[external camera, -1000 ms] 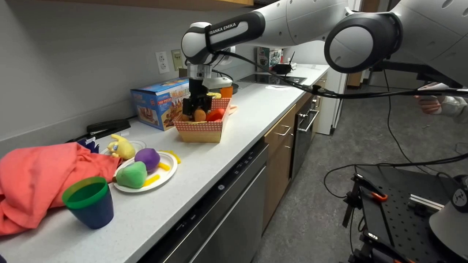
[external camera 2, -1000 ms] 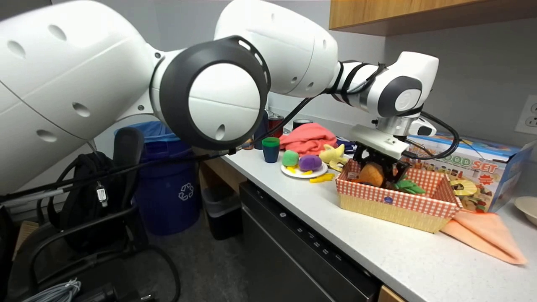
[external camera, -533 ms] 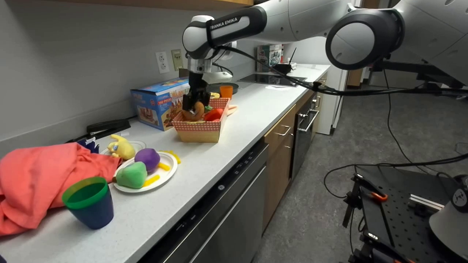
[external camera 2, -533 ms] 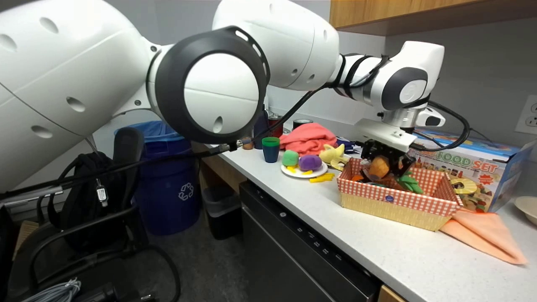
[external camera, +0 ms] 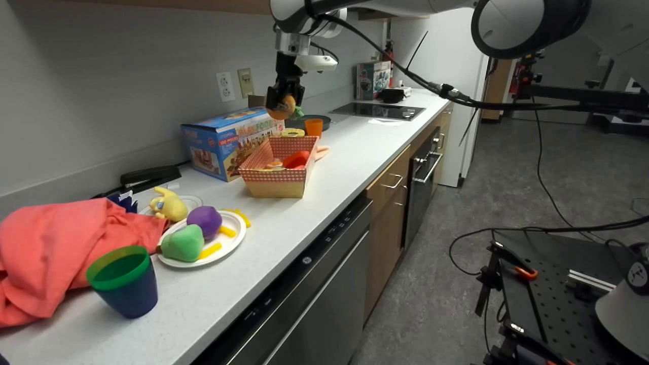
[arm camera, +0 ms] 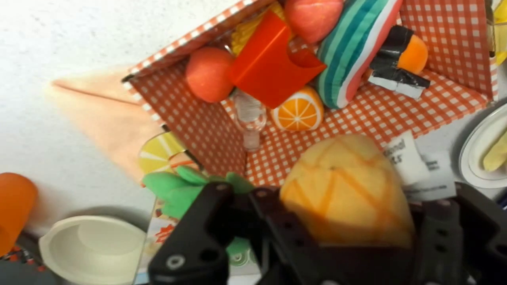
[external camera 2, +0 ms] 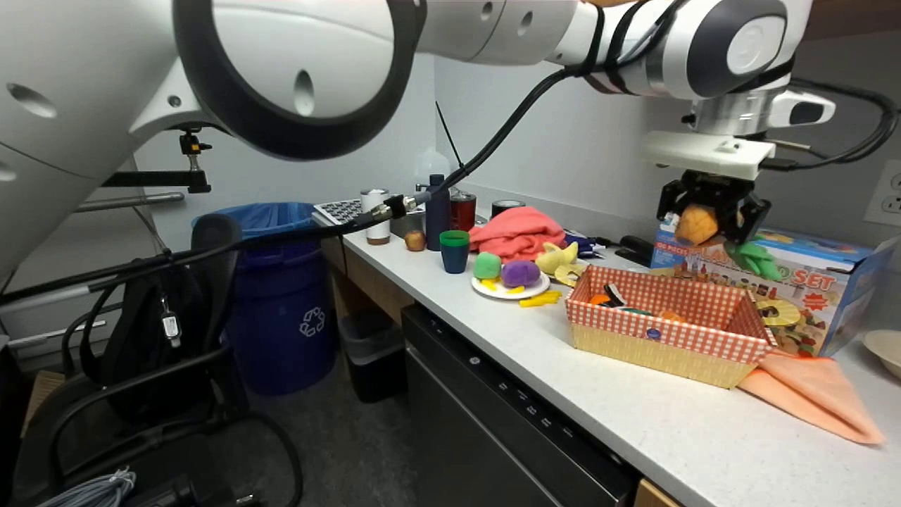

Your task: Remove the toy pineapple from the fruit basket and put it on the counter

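The gripper held the toy pineapple in the air, higher than the fruit basket.
Its fingers gripped the body from both sides; the green leaves stuck out past one finger (a white tag showed near the opposite one). Lower than the gripper, in the basket, lay a red carton, a striped watermelon-like wedge and an orange-slice toy. The basket stood on the counter, below the gripper. In an exterior view the blue box stood behind the gripper; in both exterior views a white plate bearing a purple toy and a green toy lay well apart from it.
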### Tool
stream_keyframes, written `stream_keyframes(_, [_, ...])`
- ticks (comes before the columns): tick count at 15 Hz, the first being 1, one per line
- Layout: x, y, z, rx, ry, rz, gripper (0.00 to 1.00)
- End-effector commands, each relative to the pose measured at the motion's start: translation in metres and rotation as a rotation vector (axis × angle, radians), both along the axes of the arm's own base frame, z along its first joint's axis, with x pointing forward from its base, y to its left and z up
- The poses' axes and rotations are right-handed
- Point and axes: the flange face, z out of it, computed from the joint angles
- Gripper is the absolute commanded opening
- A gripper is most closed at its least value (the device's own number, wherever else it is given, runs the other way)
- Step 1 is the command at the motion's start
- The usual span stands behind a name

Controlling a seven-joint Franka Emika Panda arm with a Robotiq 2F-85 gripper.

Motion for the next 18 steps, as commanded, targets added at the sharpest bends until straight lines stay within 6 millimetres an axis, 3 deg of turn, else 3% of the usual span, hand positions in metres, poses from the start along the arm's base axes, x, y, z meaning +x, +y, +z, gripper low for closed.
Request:
stream_keyframes(1, [-0.033, -0.039, 0.031, -0.014, 0.002, -0.040, 0.00])
stream_keyframes(7, [-0.089, -0.134, 0.060, -0.021, -0.062, -0.180, 0.00])
stream_keyframes(9, [-0.106, -0.169, 0.060, -0.041, -0.098, -0.229, 0.00])
stream_keyframes(13, [-0.135, -0.230, 0.036, -0.082, -0.130, -0.325, 0.00])
stream_keyframes(18, [-0.143, -0.258, -0.008, -0.087, -0.152, -0.368, 0.00])
